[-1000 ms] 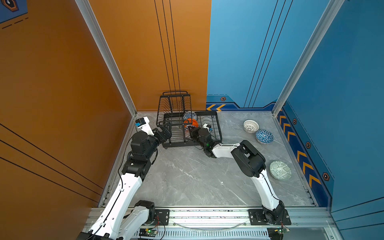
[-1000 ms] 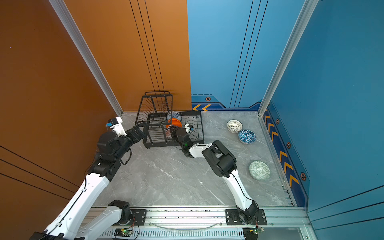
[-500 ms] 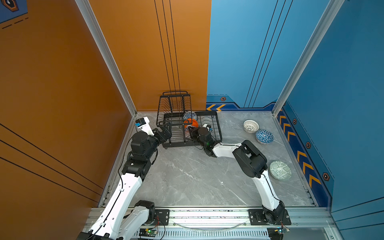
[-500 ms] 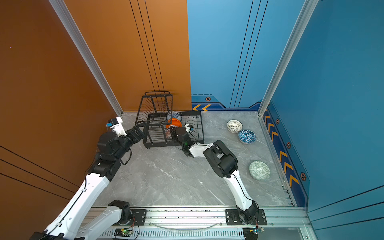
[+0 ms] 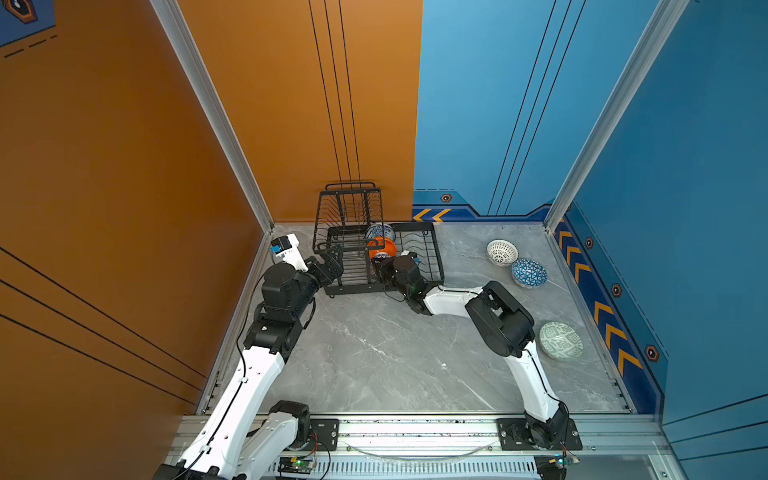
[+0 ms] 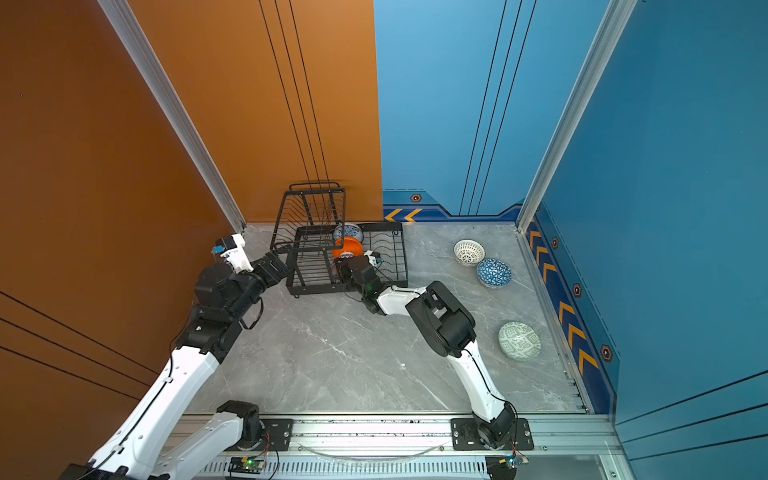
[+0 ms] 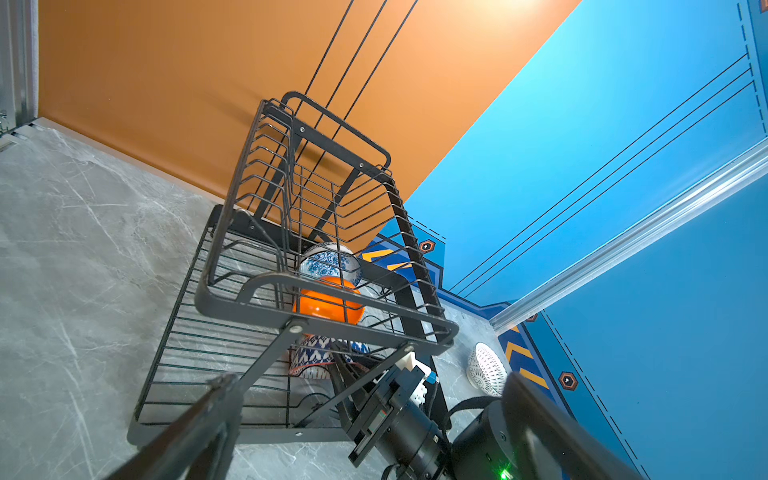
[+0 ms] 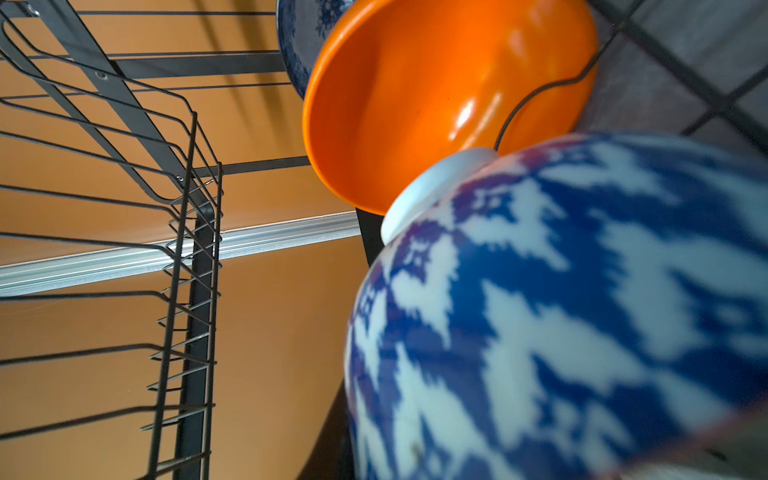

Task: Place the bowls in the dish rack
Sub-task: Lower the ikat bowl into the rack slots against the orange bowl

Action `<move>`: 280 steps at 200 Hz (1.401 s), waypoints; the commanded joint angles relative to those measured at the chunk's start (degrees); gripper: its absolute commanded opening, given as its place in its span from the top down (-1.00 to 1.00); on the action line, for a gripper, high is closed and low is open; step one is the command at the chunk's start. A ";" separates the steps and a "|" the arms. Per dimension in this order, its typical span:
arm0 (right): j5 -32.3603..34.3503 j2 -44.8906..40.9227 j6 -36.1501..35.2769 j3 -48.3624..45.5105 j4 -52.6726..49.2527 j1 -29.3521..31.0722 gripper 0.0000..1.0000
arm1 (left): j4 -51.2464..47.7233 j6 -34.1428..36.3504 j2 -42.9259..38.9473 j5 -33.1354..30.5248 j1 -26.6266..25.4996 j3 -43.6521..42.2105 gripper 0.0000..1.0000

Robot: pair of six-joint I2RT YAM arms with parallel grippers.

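Dish rack [image 5: 357, 289]: stands at 11 o'clock on the counter [image 5: 374, 353], against the back wall.

Lower tray: three bowls stand on edge in a row.
- The floral bowl [image 5: 380, 230] is farthest back.
- The orange bowl [image 5: 383, 247] is just in front of it.
- The geometric bowl [image 7: 313, 357] is nearest. In the right wrist view its foot ring appears to meet the orange bowl's inside.

Raised basket: holds no bowl.

Loose bowls on the counter:
- The white lattice bowl [image 5: 502, 252] and the blue triangle bowl [image 5: 529, 273] lie just beside each other at 2 o'clock.
- The pale green bowl [image 5: 560, 340] lies at 3 o'clock, well apart from them.

Left tool [image 5: 332, 262]: at the rack's 9 o'clock end, fingers spread wide and gripping nothing.

Right tool [image 5: 381, 266]: inside the tray at the geometric bowl. The bowl hides its fingers, so I cannot tell whether it pinches the bowl or stands clear.
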 commanded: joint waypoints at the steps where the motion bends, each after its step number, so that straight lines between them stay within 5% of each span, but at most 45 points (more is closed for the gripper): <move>1: -1.68 -0.35 -0.04 0.07 -5.90 0.35 0.65 | 1.93 -0.23 -0.23 0.98 0.47 -0.90 -0.96; 280: -6.43 -1.72 -5.32 3.66 -9.97 -2.54 0.25 | 1.96 0.03 -0.21 0.43 0.51 -0.98 -0.96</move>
